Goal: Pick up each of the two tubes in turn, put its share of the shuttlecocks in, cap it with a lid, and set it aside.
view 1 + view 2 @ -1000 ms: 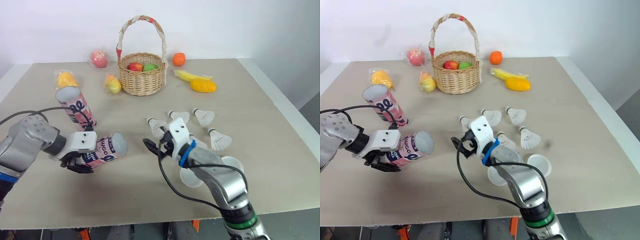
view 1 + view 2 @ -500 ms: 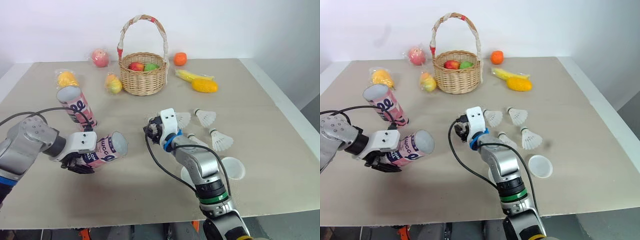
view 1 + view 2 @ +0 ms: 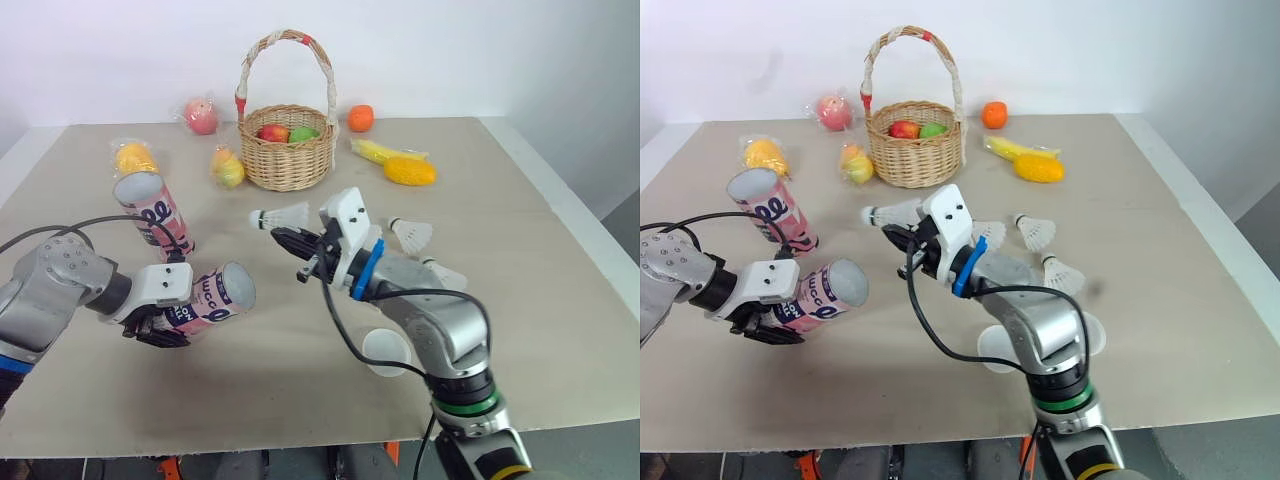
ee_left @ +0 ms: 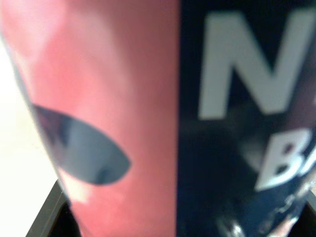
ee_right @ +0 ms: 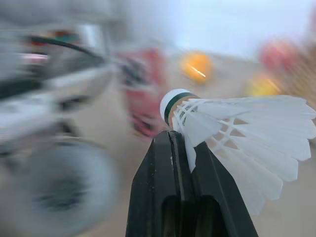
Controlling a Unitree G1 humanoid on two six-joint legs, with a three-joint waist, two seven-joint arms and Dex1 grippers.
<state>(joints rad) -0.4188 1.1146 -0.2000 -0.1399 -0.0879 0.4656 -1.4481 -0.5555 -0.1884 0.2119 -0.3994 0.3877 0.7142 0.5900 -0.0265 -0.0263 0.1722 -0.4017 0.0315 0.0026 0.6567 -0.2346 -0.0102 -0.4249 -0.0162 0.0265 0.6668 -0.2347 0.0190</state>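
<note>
1. Holding a shuttlecock (image 3: 283, 216) up off the table (image 3: 500, 180), the right gripper (image 3: 282, 237) has its fingers pinched tight on the feathers.
2. The left gripper (image 3: 158, 325) is closed around the pink tube (image 3: 215, 294), open end facing the shuttlecock.
3. Line the round tip up with the hole, then slide it in slowly.
</note>
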